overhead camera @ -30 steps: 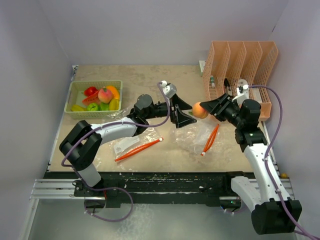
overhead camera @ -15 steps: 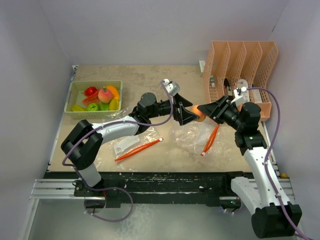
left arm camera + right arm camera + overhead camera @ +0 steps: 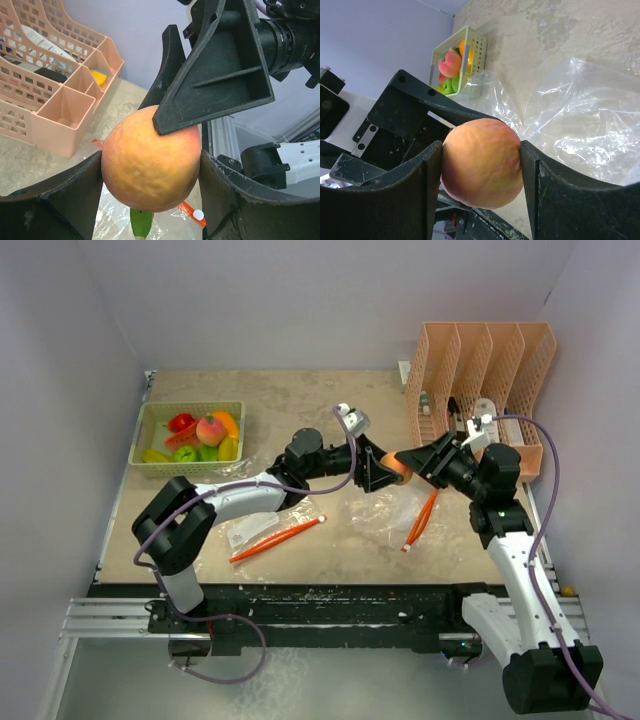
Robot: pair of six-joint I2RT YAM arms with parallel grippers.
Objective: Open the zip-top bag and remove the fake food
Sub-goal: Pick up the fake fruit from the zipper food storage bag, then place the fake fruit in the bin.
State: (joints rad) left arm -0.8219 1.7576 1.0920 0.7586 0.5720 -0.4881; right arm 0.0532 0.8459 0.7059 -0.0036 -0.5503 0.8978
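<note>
A peach-orange fake fruit (image 3: 398,466) hangs in the air above the clear zip-top bag (image 3: 385,518). Both grippers meet on it. My right gripper (image 3: 410,461) grips it from the right, and its fingers press both sides in the right wrist view (image 3: 481,155). My left gripper (image 3: 384,472) comes from the left, and its fingers touch both sides of the fruit (image 3: 150,160) in the left wrist view. The bag lies flat with its orange zip strip (image 3: 422,518) at its right. More fake food (image 3: 205,432) sits in the green basket (image 3: 190,406).
A peach-coloured file rack (image 3: 500,360) holding small items stands at the back right, close behind my right arm. A second clear bag with an orange strip (image 3: 278,538) lies at the front left under my left arm. Walls close the table on three sides.
My left gripper has moved right to the fruit held by my right gripper, and its fingers have come in onto the fruit. The right gripper shifted slightly left.
</note>
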